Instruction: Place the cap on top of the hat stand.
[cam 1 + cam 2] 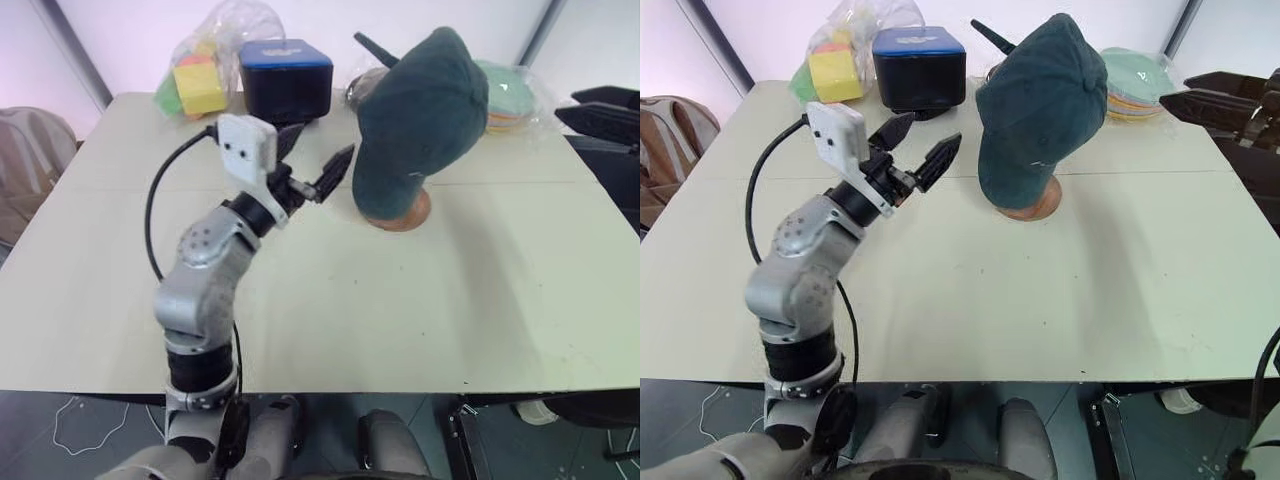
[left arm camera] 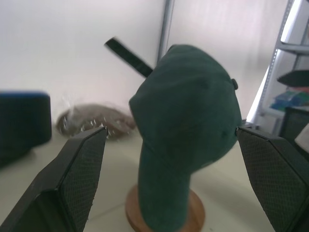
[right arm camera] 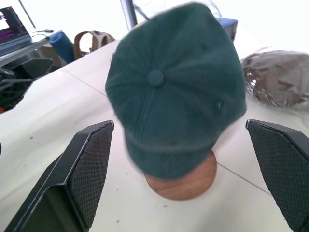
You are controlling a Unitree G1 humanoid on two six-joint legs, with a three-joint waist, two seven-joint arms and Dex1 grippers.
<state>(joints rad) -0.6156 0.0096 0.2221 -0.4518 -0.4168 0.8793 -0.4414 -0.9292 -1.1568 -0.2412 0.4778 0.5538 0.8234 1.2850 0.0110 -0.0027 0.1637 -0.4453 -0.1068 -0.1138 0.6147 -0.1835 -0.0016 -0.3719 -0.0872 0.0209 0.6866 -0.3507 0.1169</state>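
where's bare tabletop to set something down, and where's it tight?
Free: the whole near half of the table, and the right side beyond the hat stand holding the cap. Tight: the far edge, lined by the bagged blocks, blue box and bagged stack; also between the open left pincer and the cap.

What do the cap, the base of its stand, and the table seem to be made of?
The cap looks like soft matte fabric: stitched panel seams meet at a top button. The hat stand base looks like wood with a smooth brown finish and faint grain. The table has a flat, pale, matte top, possibly laminate or painted board; the look leaves that open.
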